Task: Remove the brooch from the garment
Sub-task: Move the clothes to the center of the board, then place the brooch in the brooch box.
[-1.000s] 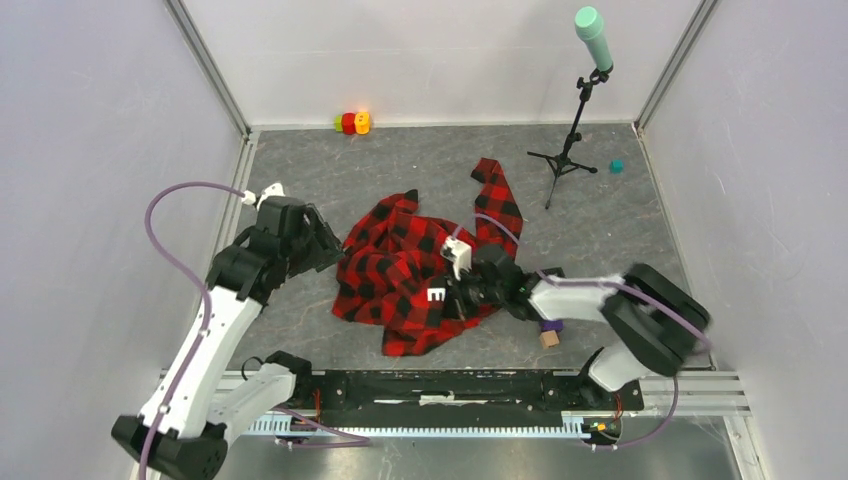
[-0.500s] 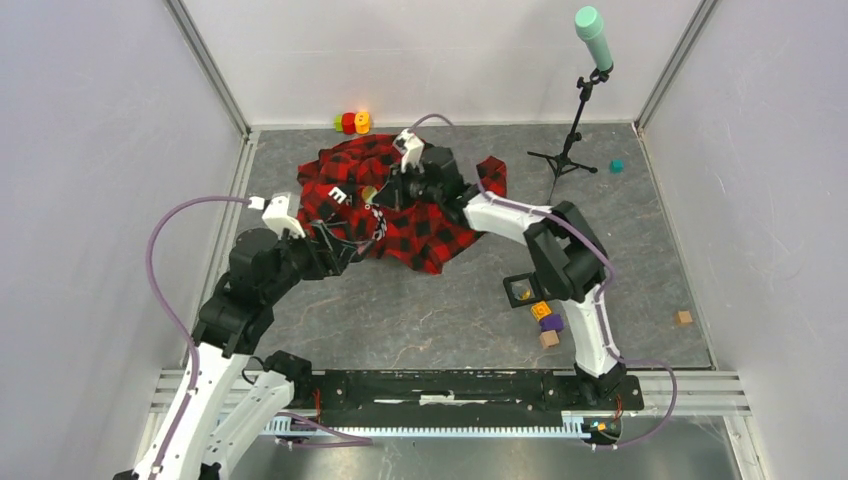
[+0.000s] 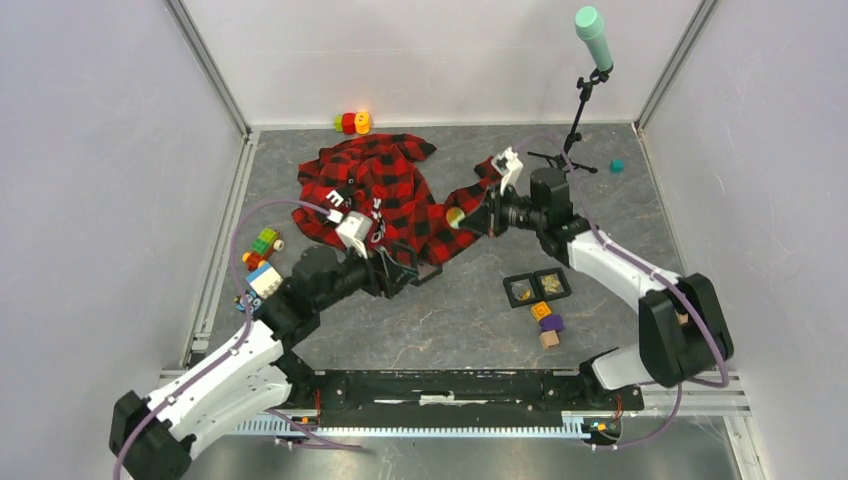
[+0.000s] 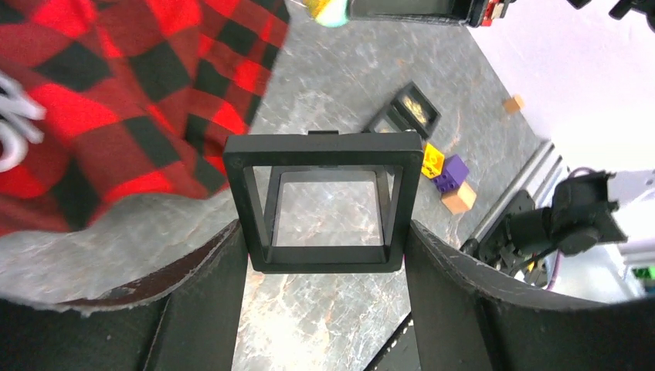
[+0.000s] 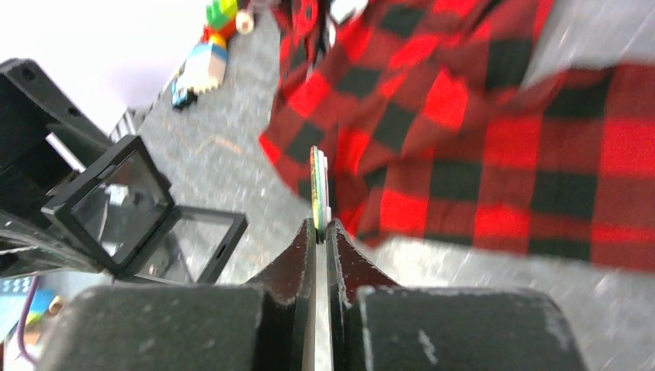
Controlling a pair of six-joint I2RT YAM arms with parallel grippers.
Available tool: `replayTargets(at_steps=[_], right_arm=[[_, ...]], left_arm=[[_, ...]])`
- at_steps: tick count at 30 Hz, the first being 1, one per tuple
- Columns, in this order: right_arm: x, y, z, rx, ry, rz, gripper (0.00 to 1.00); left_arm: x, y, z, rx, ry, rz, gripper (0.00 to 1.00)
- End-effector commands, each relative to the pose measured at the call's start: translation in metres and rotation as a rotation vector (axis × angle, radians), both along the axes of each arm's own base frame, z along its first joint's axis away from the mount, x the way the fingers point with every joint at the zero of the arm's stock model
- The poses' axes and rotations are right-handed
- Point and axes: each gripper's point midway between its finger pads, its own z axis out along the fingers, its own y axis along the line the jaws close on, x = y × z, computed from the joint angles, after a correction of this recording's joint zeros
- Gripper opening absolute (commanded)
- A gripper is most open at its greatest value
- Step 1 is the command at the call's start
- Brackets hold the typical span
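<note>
The red-and-black check garment [image 3: 380,190] lies crumpled at the back middle of the floor, its white letters facing up; it also shows in the left wrist view [image 4: 116,100] and the right wrist view [image 5: 479,131]. My right gripper [image 3: 468,220] [image 5: 319,226] is shut on the brooch [image 3: 455,217] [image 5: 318,185], a thin yellow-green disc seen edge-on, held clear of the cloth at its right edge. My left gripper [image 3: 405,275] [image 4: 324,247] is shut on an open black square display case [image 4: 324,144] [image 5: 108,201], held above the floor just left of the brooch.
Two black display cases [image 3: 540,287] lie on the floor right of centre, with yellow, purple and wooden blocks [image 3: 548,322] beside them. A microphone stand [image 3: 570,150] stands at the back right near a teal cube [image 3: 617,166]. Toy bricks [image 3: 262,250] lie left, coloured toys [image 3: 352,122] by the back wall.
My right gripper has drawn back to the right off the garment with the brooch in it. My left arm has swung toward the middle and now holds the black case.
</note>
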Motion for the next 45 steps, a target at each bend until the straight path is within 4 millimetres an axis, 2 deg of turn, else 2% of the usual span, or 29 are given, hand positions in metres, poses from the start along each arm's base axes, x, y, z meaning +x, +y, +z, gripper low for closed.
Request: replayTargets(at_steps=[1,4,7,10,14,19,22,25,30,34,40,45], right_arm=[[-0.061,-0.011,-0.033,-0.015,0.152,0.076,0.00],[-0.086,-0.022,-0.040,-0.035,0.157,0.095,0.00],[-0.101,-0.032,-0.042,-0.065,0.151,0.090,0.00],[-0.118,-0.035,-0.049,-0.062,0.181,0.129,0.00],[-0.132,-0.042,-0.065,-0.109,0.218,0.156,0.00],[-0.149,-0.040,-0.078,-0.091,0.252,0.215,0.00],[-0.152,-0.038,-0.086,-0.106,0.258,0.225,0.00],[-0.152,-0.035,-0.091,-0.124,0.249,0.232,0.00],[-0.150,-0.033,-0.098,-0.135,0.256,0.223,0.00],[-0.152,-0.031,-0.105,-0.141,0.276,0.231,0.00],[-0.159,-0.024,-0.115,-0.137,0.347,0.267,0.00],[-0.168,-0.012,-0.113,-0.102,0.373,0.325,0.00]], left_arm=[[0.006,-0.029,0.016,-0.038,-0.256,0.000,0.54],[-0.001,-0.045,0.007,0.014,-0.398,-0.030,0.53],[-0.013,-0.059,-0.015,0.066,-0.480,-0.090,0.53],[-0.023,-0.068,-0.039,0.136,-0.538,-0.157,0.53],[-0.024,-0.066,-0.052,0.159,-0.597,-0.141,0.57],[-0.033,-0.073,-0.069,0.220,-0.679,-0.249,0.59],[-0.036,-0.074,-0.078,0.219,-0.680,-0.267,0.62],[-0.042,-0.083,-0.090,0.205,-0.652,-0.321,0.62],[-0.043,-0.086,-0.098,0.200,-0.690,-0.334,0.62],[-0.054,-0.097,-0.112,0.214,-0.674,-0.431,0.61],[-0.060,-0.098,-0.122,0.218,-0.663,-0.473,0.64],[-0.059,-0.096,-0.125,0.242,-0.677,-0.473,0.63]])
